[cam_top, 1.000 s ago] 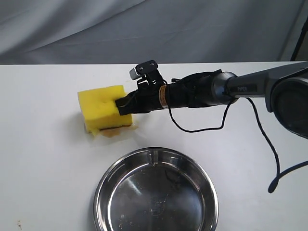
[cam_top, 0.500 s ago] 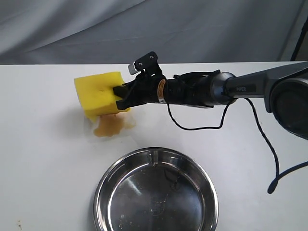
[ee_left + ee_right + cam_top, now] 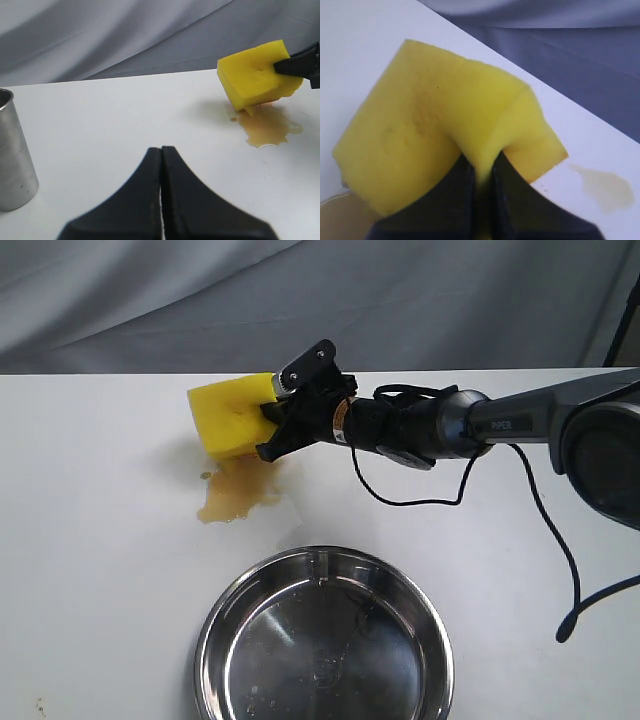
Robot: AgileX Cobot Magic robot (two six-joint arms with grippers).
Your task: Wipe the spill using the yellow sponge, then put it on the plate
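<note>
My right gripper (image 3: 268, 426) is shut on the yellow sponge (image 3: 228, 416), pinching its foam hard, and holds it tilted just above the table at the spill's far edge. In the right wrist view the sponge (image 3: 435, 140) fills the frame around the gripper (image 3: 481, 172). The amber spill (image 3: 236, 490) lies on the white table below the sponge, with a small droplet to its left; the spill (image 3: 269, 127) and the sponge (image 3: 257, 75) also show in the left wrist view. The steel plate (image 3: 225, 625) sits near the front edge. My left gripper (image 3: 161, 150) is shut and empty, well above the table.
A steel cup (image 3: 14, 160) stands on the table close to my left gripper. A smaller pale wet patch (image 3: 605, 187) lies on the table beside the sponge. Grey cloth hangs behind the table's far edge (image 3: 120, 373). The right arm's cable (image 3: 545, 510) loops over the table.
The right gripper has lifted the sponge off the table and carried it back and to the right, tilting it. The amber puddle, covered a second ago, now lies exposed.
</note>
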